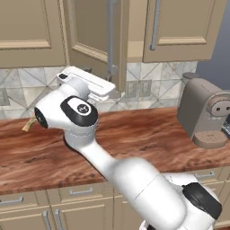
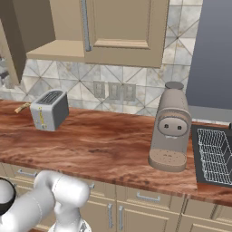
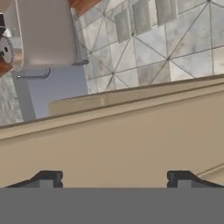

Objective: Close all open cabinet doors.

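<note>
1. The end effector (image 3: 113, 178) shows as two small dark finger tips standing wide apart with nothing between them, so it is open; in the left base view the white hand hides the tips.
2. Right in front of the tips in the hand view lies a broad beige-tan wooden surface, the open cabinet door (image 3: 131, 140), seen so near that its handle and full outline are cut off; whether the tips touch it cannot be told.
3. In the left base view that open cabinet door (image 1: 96, 38) hangs just above and beyond the hand, swung out from the wall cabinets, its recessed panel facing left, its slim silver bar handle on the near edge. Its long axis is vertical; its top is cut off by the frame.
4. To the right of the hand, a closed beige-tan cabinet door (image 1: 182, 29) with a vertical silver handle sits flush; its top is also cropped.
5. Beyond the end effector in the hand view, a grey coffee machine (image 3: 43, 35) appears rolled sideways and partly cut off.
6. On the reddish-brown wooden bench (image 2: 108, 140) stands a silver toaster (image 2: 50, 110), hidden behind the arm in the left base view.
</note>
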Motion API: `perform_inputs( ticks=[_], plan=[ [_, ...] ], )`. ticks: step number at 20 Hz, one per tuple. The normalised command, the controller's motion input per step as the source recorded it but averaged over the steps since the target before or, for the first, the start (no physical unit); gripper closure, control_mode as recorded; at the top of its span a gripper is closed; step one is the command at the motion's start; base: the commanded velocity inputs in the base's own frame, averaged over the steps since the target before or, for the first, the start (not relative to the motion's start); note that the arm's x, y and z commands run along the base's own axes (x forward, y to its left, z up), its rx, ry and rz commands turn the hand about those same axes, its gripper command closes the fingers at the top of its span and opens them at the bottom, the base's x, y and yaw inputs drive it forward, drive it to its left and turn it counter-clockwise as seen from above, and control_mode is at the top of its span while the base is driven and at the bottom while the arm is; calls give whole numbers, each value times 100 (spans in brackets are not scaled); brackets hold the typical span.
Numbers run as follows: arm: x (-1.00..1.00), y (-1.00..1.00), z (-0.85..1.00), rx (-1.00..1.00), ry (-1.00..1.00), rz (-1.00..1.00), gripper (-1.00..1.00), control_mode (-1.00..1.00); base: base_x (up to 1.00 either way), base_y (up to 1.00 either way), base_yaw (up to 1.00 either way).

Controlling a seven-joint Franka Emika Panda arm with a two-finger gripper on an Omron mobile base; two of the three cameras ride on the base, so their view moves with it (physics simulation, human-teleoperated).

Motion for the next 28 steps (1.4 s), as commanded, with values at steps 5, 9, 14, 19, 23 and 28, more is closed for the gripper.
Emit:
perform_inputs(
  ticks=[5, 9, 14, 19, 23, 28],
  plan=[
    [45, -95, 4, 16, 9, 6, -100, -100, 0, 0, 0],
    [72, -89, 15, 18, 8, 11, -100, -100, 0, 0, 0],
    [59, -74, 12, 16, 5, 14, -100, -100, 0, 0, 0],
    [59, -52, 5, 13, 2, 13, -100, -100, 0, 0, 0],
    [70, -38, 3, 10, 0, 10, -100, -100, 0, 0, 0],
    [82, -39, 5, 9, 0, 10, -100, -100, 0, 0, 0]
  ],
)
